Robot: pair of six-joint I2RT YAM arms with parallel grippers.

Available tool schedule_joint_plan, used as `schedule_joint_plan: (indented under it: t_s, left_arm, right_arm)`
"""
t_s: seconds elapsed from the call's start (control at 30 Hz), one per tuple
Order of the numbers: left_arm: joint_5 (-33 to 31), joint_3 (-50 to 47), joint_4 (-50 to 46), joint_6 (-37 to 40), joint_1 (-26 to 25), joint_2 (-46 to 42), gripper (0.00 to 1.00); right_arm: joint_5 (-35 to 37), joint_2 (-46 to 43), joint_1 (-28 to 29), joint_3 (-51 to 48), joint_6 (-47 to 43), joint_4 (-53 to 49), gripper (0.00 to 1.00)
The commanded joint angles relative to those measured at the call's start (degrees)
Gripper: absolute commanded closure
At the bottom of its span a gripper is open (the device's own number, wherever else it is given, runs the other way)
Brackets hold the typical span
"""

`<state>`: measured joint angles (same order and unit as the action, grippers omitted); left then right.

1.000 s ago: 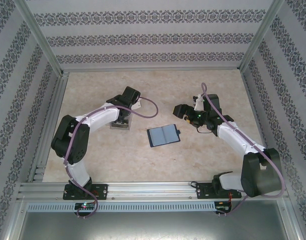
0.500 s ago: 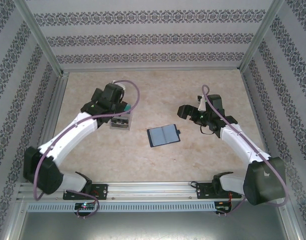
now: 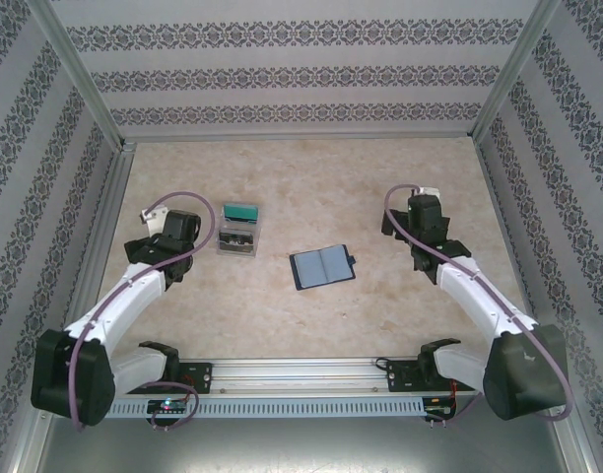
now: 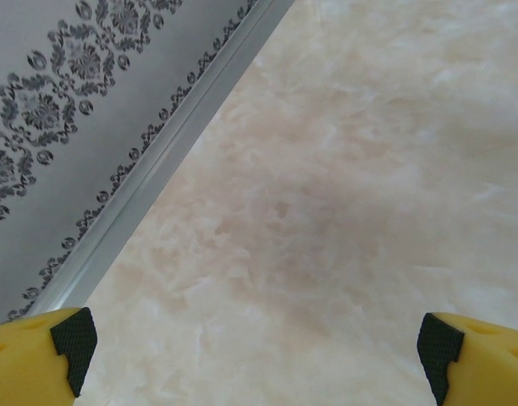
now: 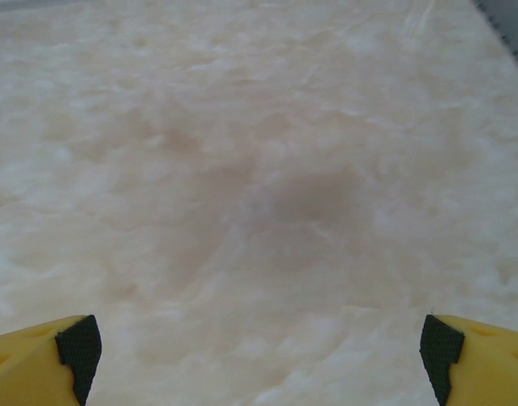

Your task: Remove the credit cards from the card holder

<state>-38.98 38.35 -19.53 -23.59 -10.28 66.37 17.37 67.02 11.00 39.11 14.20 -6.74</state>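
Left claw (image 4: 255,347): wide apart, empty.
Right claw (image 5: 259,342): wide apart, empty.
Small dark blue folding card holder (image 3: 323,267): lying open on the pale table (image 3: 380,315).

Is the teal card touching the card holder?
Apart. Top view: the teal card sits at the clear box, bare table between box and card holder.

Unreadable bits.
Cut by bottom edge: left fingers (image 4: 35,355), right fingers (image 5: 30,359); card holder (image 3: 323,267) pockets too small to read; clear box (image 3: 238,242) contents indistinct.
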Motion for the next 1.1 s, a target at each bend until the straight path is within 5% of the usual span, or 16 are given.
schedule_joint_plan:
  t_s: [0.0, 0.17, 0.33, 0.43, 0.57, 0.87, 1.07]
  left_arm:
    - [3.85, -2.85, 15.83, 3.18, 5.07, 2.93, 0.01]
    - [13.96, -6.24, 33.41, 8.64, 11.41, 11.52, 0.01]
    - [18.7, -7.87, 44.84, 11.62, 13.01, 16.31, 0.01]
    - [26.91, -9.46, 51.63, 11.45, 15.24, 17.9, 0.01]
    - [32.44, -10.1, 52.82, 13.72, 15.36, 17.77, 0.01]
    - [47.18, -11.47, 58.64, 20.44, 14.92, 19.58, 0.0]
    - [41.52, -15.24, 68.91, 22.4, 11.51, 23.54, 0.01]
  right_arm:
    - [6.58, 3.15, -1.29, -2.73, -6.48, 11.13, 0.02]
    - [6.06, 8.79, -3.48, -5.0, -10.09, 23.94, 0.02]
    - [-6.29, 13.08, -8.28, -7.1, -11.76, 34.88, 0.02]
    - [-11.31, 15.68, -9.96, -10.18, -11.29, 41.76, 0.02]
    - [-16.63, 17.86, -10.41, -15.06, -12.66, 52.57, 0.02]
    - [-16.47, 18.84, -10.31, -16.4, -12.85, 55.76, 0.02]
    - [-15.99, 18.87, -9.96, -16.66, -13.1, 56.14, 0.02]
